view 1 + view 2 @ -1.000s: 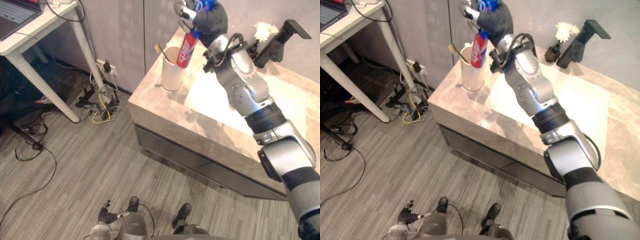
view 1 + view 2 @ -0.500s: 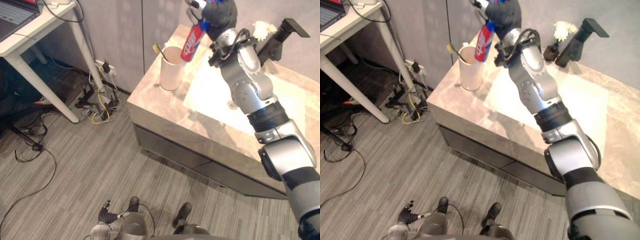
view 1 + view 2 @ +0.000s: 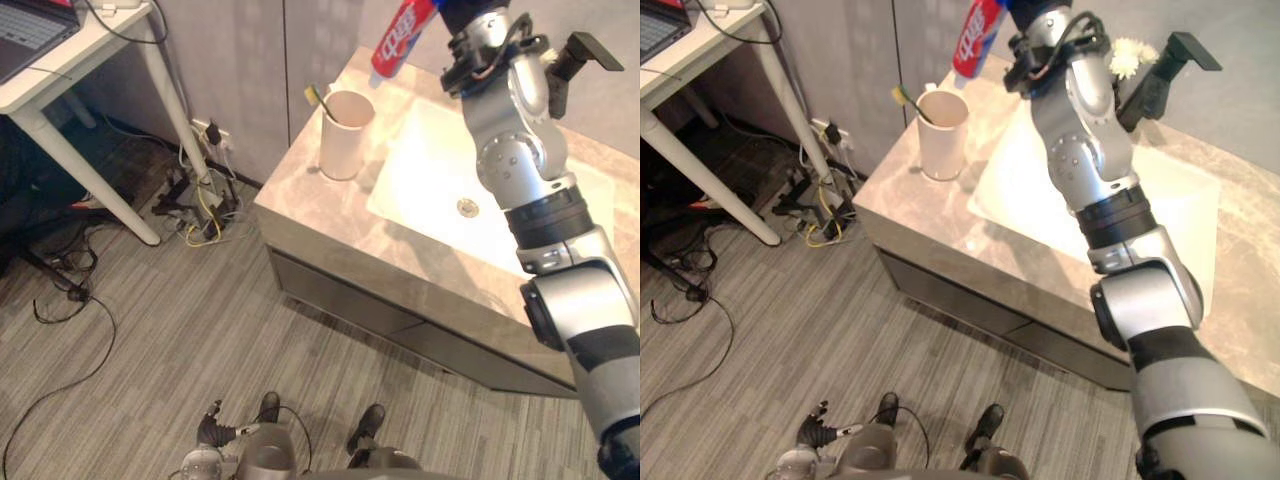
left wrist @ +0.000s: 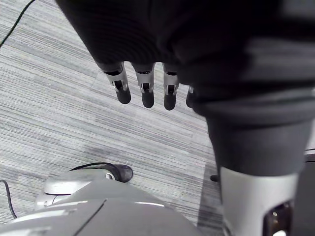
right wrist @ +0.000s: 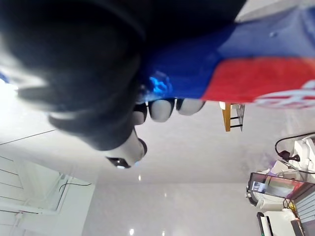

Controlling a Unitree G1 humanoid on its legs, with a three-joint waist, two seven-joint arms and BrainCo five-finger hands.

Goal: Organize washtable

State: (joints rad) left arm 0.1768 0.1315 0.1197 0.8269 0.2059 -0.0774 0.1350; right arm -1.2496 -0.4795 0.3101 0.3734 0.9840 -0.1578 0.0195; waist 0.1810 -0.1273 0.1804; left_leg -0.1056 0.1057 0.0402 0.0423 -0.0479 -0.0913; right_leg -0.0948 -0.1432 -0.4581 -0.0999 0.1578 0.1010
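Your left robot hand [image 4: 142, 91] hangs low over the floor, down and to the left of the cup [image 3: 345, 135], fingers straight and slack, holding nothing. The cream cup stands near the left corner of the counter [image 3: 320, 205], close to its edge, with a toothbrush [image 3: 318, 98] leaning out over the cup's left rim. Above the cup and a little to its right, the red-and-blue toothpaste tube [image 3: 400, 40] is up in the air, tilted, its lower end aimed back toward the cup. Your right robot hand [image 5: 162, 109] has its fingers wrapped round the tube's upper part. Right of the cup lies the sink basin [image 3: 440, 170]. Farther right are the white flower [image 3: 1127, 55] and the black faucet [image 3: 575, 55], both close beside your right arm.

If the tube is meant for the cup, watch the descent. A tilted entry could catch the rim or the toothbrush and tip the cup off the counter's edge. A swinging elbow could also topple the flower.
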